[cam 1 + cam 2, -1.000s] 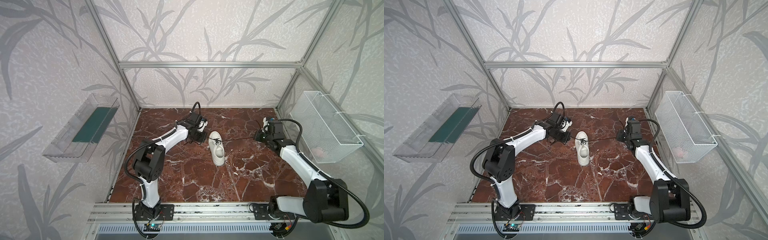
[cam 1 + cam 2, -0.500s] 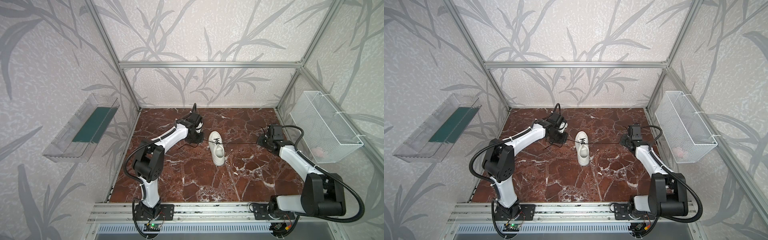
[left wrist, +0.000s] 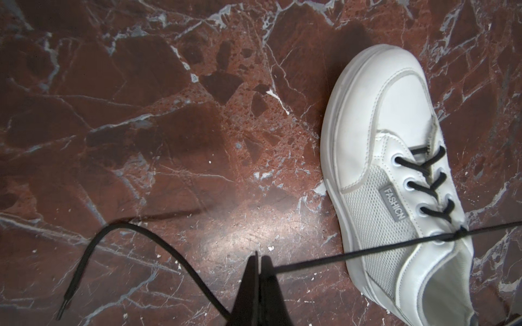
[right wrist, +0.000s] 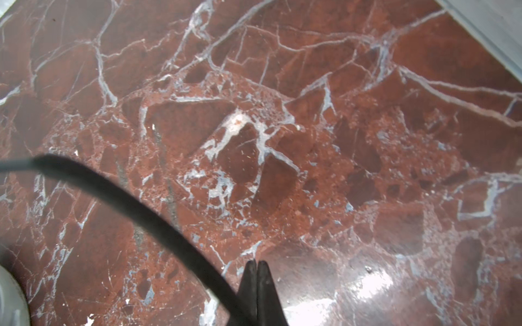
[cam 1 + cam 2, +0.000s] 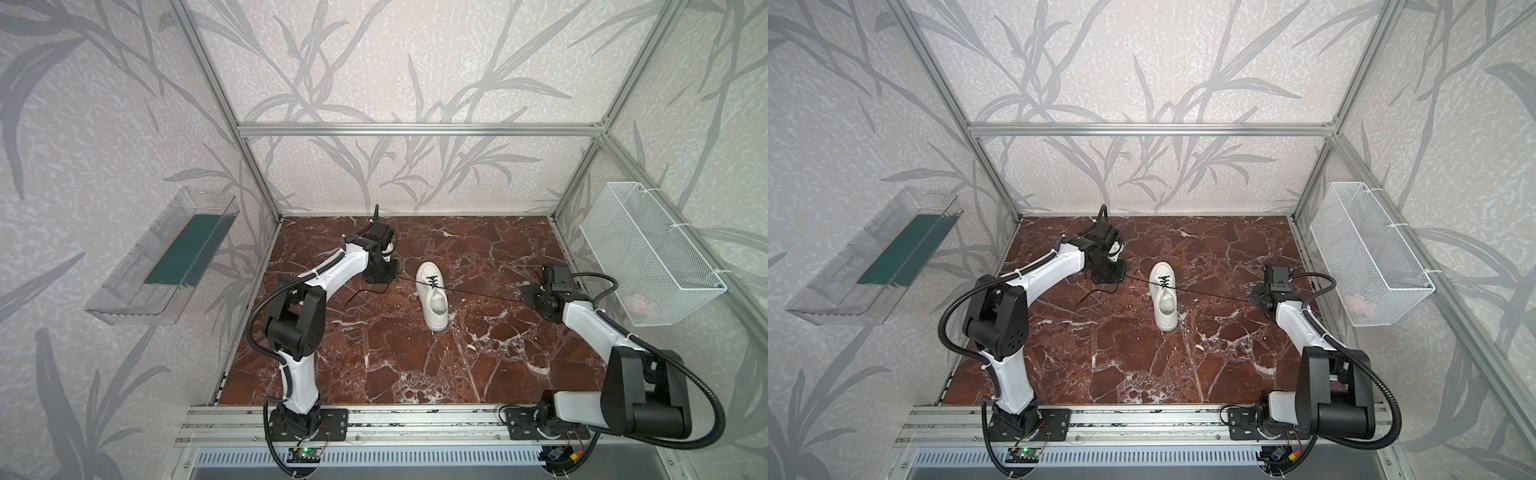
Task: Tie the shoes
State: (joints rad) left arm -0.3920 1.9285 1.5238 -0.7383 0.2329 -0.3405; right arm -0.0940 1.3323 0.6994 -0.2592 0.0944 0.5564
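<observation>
The white sneaker (image 5: 433, 303) is set near the middle of the red marble tabletop (image 5: 415, 374), between the two arms, toe toward the far wall, so that each side of the lacing is presented to one arm. The left gripper (image 3: 260, 262) is closed fully on one of the black laces (image 3: 353, 255), which is stretched straight from the pinched tips to the crossing (image 3: 459, 233) above the uppermost eyelets; the slack beyond the grip is left trailing over the marble to its aglet (image 3: 62, 307). The right gripper (image 4: 255, 268) is likewise shut tight, and in both top views a second strand (image 5: 486, 294) is seen drawn straight from that crossing out to it, well away from the shoe. In the right wrist view only a blurred dark band (image 4: 127, 197) is shown running to the tips; it is probably that lace's free end close to the lens, though this cannot be settled. The two strands are held low and tensioned in opposite directions, which is judged to be the cinching of a first crossover onto the tongue. No loops are visible, so the bow is taken as not yet begun. As the shoe is pinned by nothing but its own weight, an uneven pull could be expected to drag or turn it.
</observation>
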